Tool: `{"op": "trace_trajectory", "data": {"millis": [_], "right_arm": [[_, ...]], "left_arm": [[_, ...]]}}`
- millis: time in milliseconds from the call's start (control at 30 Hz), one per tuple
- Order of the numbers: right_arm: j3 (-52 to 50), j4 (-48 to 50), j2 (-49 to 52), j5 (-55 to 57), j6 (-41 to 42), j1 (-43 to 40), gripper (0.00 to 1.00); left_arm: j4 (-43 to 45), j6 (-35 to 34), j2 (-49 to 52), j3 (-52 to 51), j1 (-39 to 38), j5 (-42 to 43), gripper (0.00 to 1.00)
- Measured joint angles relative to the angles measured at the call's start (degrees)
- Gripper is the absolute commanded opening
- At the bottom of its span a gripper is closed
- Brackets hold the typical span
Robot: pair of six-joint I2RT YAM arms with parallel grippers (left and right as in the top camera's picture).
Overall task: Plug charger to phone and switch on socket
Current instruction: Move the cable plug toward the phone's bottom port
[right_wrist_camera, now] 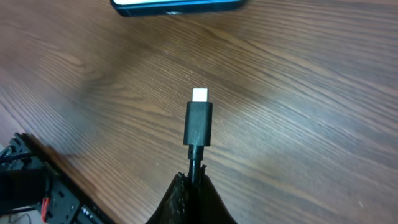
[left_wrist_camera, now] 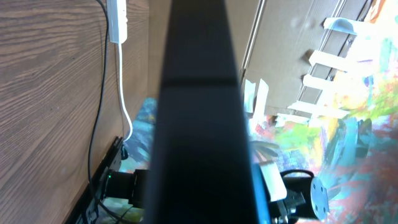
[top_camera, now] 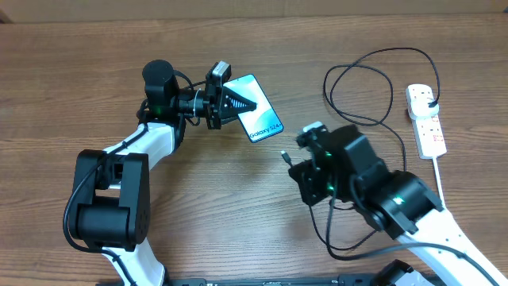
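The task is at its first half, in my judgement, and nothing is finished yet. The left pincer is pressed together on the phone and holds it by one long side, near the middle; in the left wrist view only the dark edge of the phone shows, as a wide band. The far end of the phone does not rest on the counter. The right pincer is pinching the charger cable just behind its connector, and the small metal tip points towards the phone. The connector is not in the phone: bare wood lies between them, so they are near but clearly apart, and the tip seems to aim at the end of the phone. What is left is to line up the tip with the port, which I cannot see, to push it in, and then to press the switch. The power strip lies at the right side of the counter, well apart from both pincers. The black plug seems to sit in it already. Whether its switch is on, the pictures are too small to tell.
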Motion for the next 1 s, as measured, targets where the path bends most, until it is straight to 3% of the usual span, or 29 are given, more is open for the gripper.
{"op": "trace_trajectory", "data": {"millis": [600,1000], "right_arm": [[0.0,8.2,3.4,2.6,-2.4,2.0,0.04],[0.0,8.7,3.4,4.9,-2.5,2.0,0.04]], "left_arm": [[0.0,2.2,0.0,0.0,0.0,0.0,0.04],[0.0,2.2,0.0,0.0,0.0,0.0,0.04]]}}
